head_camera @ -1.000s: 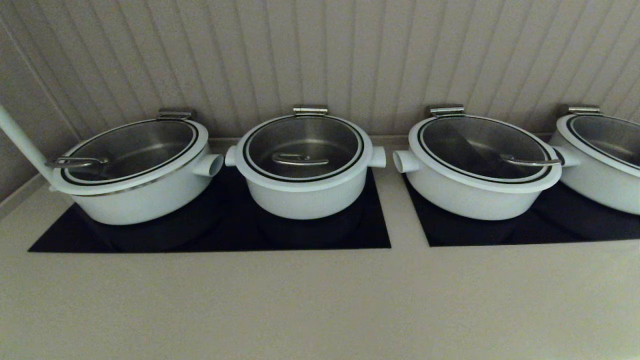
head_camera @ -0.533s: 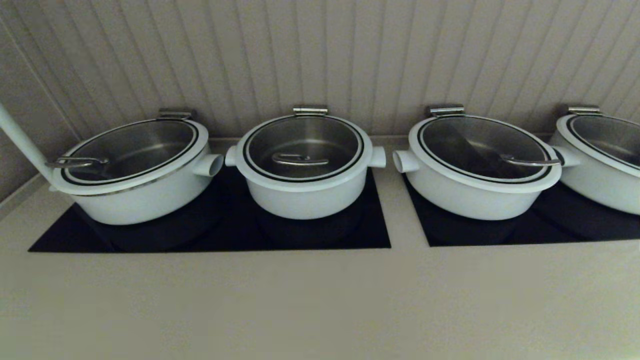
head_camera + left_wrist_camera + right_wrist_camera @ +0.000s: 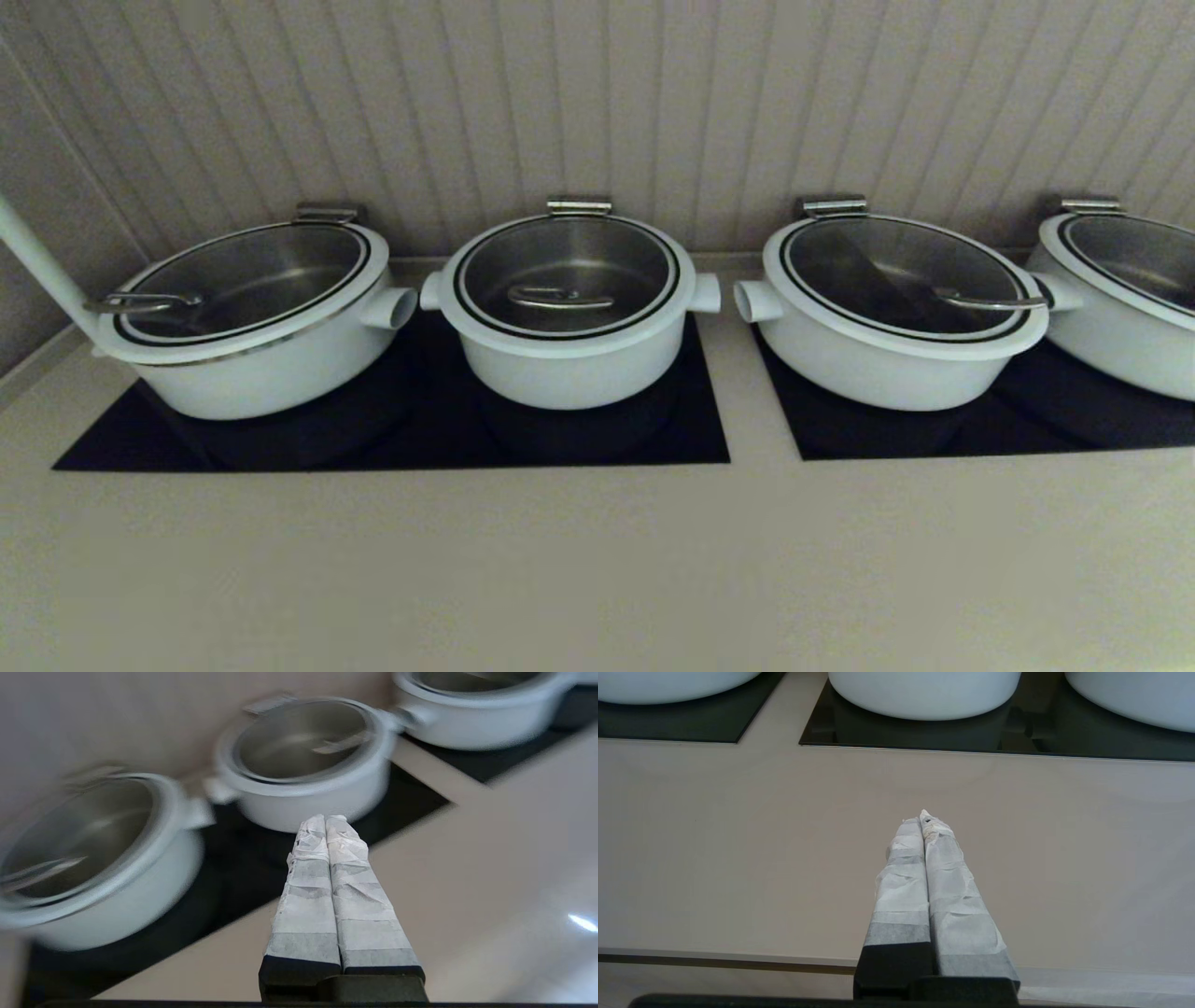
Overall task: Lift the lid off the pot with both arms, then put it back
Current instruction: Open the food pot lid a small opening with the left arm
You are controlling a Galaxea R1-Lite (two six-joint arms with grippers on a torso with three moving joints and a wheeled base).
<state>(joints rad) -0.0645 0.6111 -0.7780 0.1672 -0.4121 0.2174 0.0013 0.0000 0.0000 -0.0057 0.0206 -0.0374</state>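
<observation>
Left gripper [image 3: 325,820] is pressed shut on nothing, hovering over the counter's [image 3: 597,560] near side and aimed at the pot [image 3: 569,369]. Right gripper [image 3: 924,817] is likewise closed (empty too), above the near edge. On the pot, toward the back edge, the lid [image 3: 567,275] sits flat, its bar handle [image 3: 560,299] running side to side. Nothing has shifted in the head view.

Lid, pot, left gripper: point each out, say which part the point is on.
lid [image 3: 560,299], head view, on its steel bar handle.
pot [image 3: 569,373], head view, on its white front wall.
left gripper [image 3: 325,820], left wrist view, at the shut, tape-wrapped fingertips.
</observation>
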